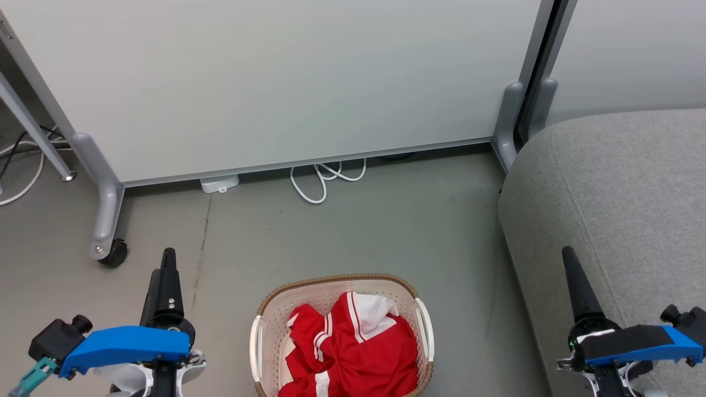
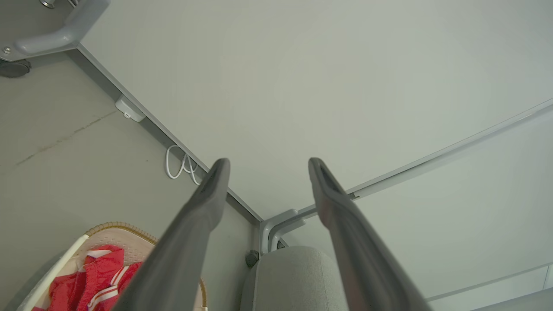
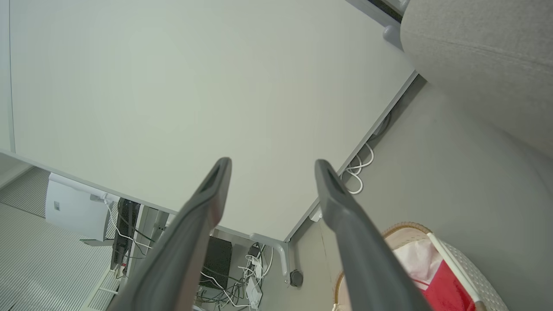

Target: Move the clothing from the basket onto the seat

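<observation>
Grey floor (image 1: 386, 220) holds the basket (image 1: 336, 279) with the clothing (image 1: 353, 347) heaped inside, near the seat (image 1: 618, 193), while my left gripper (image 2: 268, 166) and right gripper (image 3: 273, 165) hang spread and empty, so I judge the first grab comes next: reach down, pinch fabric.

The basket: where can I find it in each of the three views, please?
Head view: the basket is at bottom centre, cut by the lower edge.
Left wrist view: bottom left corner.
Right wrist view: bottom right.
Shared landmark: the looped white cable under the panel.
</observation>
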`<state>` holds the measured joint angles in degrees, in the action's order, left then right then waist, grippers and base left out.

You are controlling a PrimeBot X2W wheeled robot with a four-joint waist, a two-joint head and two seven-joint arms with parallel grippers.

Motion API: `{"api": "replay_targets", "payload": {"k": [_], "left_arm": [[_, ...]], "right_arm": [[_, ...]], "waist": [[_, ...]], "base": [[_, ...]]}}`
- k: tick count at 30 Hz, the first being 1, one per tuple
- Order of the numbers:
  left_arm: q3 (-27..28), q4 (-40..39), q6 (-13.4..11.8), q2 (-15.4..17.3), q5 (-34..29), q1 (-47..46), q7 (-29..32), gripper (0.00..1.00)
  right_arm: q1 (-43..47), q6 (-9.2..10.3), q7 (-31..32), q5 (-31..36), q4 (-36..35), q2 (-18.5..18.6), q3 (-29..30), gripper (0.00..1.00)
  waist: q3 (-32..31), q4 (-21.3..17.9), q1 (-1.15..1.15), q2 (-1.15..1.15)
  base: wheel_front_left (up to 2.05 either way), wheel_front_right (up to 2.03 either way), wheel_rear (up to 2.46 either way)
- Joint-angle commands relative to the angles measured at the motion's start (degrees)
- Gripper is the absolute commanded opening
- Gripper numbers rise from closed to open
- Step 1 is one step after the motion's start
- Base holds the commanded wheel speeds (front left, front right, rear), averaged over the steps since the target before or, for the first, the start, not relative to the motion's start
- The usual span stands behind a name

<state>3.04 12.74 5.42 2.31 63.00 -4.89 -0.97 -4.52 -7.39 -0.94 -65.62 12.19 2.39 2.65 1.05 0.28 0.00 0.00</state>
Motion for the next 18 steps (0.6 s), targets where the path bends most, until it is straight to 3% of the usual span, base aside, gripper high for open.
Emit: {"api": "replay_targets", "payload": {"k": [1,18], "left_arm": [[-0.66,-1.21,-0.43,0.46,-3.28,-1.81,-0.74,1.0],[-4.4,0.3,-2.38,0.78,-20.17,-2.5,-4.12,1.0]], "right_arm": [[-1.69,-0.07,-0.75,3.05,-1.13,0.34,-0.43,1.0],[-2.32,-0.09,-4.15,18.41,0.82,0.42,-2.85,1.0]], "waist": [[0.05,0.02,0.0,0.0],[0.54,0.26,0.0,0.0]], "base": [[0.0,0.0,0.0],[0.0,0.0,0.0]]}}
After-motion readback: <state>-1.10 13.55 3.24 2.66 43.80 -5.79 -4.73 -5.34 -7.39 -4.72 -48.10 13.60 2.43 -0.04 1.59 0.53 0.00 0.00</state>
